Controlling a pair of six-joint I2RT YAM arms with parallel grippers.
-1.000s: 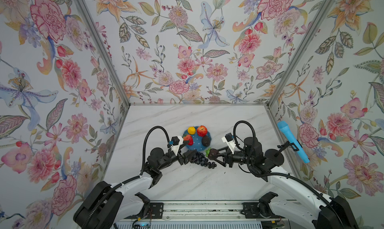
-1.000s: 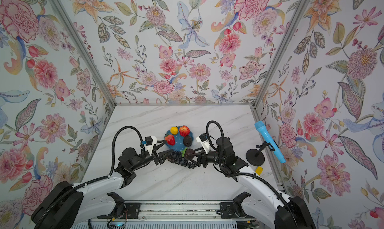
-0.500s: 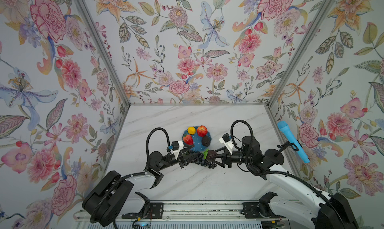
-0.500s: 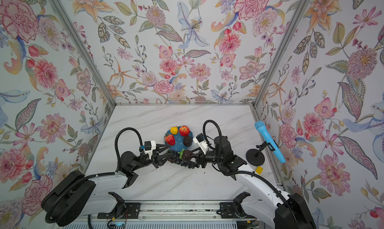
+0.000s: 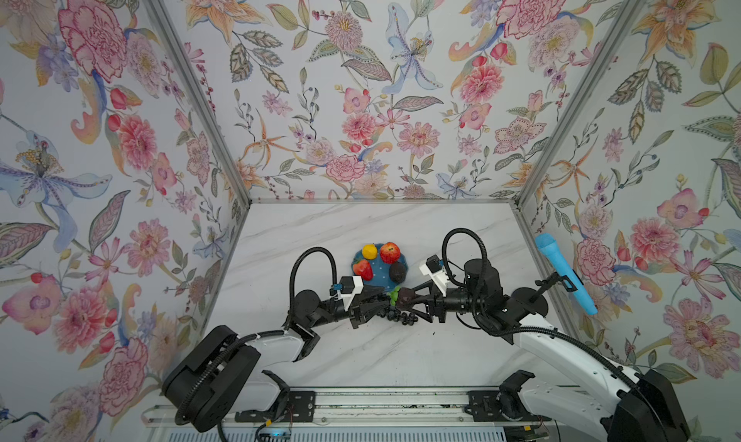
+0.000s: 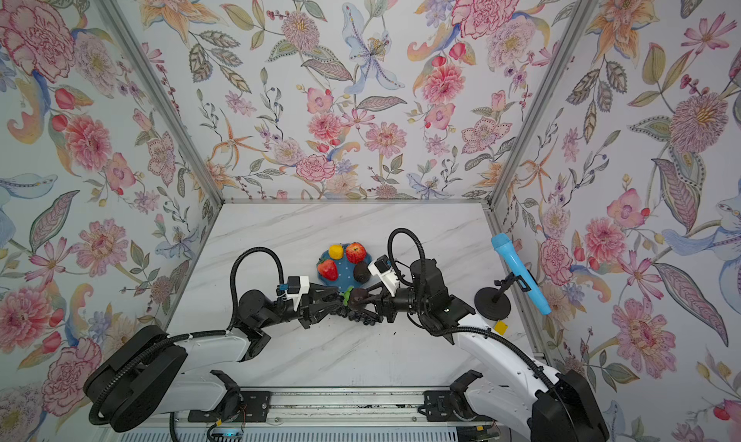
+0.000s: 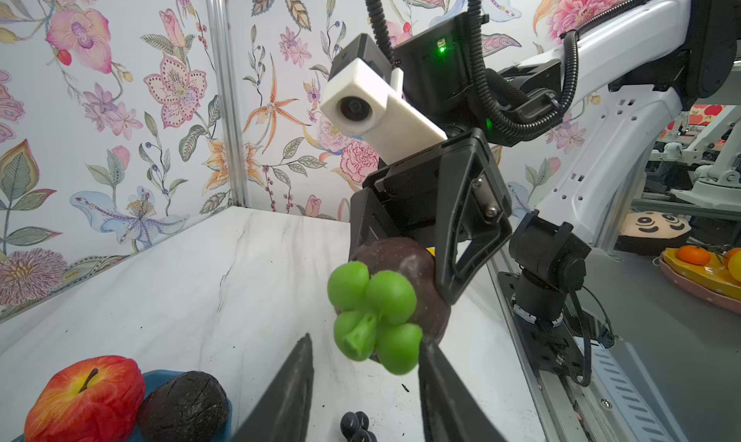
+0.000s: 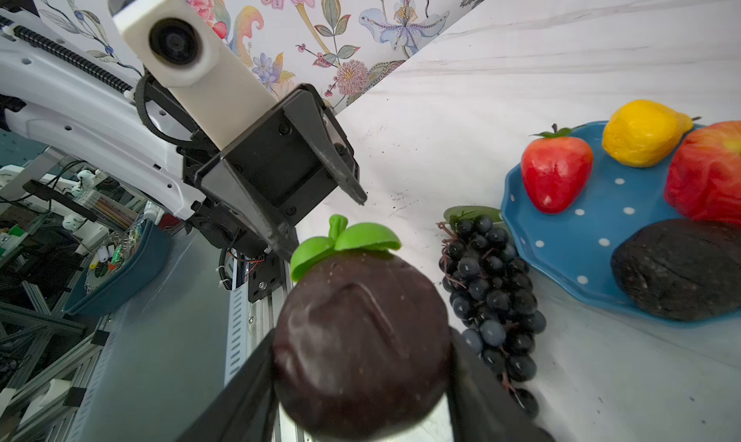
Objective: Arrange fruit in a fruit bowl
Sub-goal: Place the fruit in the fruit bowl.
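Note:
My right gripper [image 8: 361,355] is shut on the round dark brown-purple fruit [image 8: 361,339], held well above the table in front of the fruit bowl [image 5: 379,274]. Its green leafy cap [image 7: 373,311] points at my left gripper [image 7: 365,339], which is open, its fingers on either side of the cap and one tip touching a lobe. In the blue dotted bowl [image 8: 593,235] lie the apple [image 5: 390,252], the yellow fruit [image 5: 369,251], the strawberry [image 5: 363,269] and the blackish avocado [image 5: 397,272]. The grape bunch [image 8: 493,295] lies on the table against the bowl's near rim, below the two grippers.
A light-blue toy microphone [image 6: 517,273] on a black stand [image 6: 492,303] is at the right wall. Floral walls close in the marble table [image 5: 361,227] on three sides. A metal rail [image 5: 361,406] runs along the front edge.
My left gripper has moved right up to the fruit held by the right gripper, and its jaws have narrowed around the green cap. The right gripper keeps its grip.

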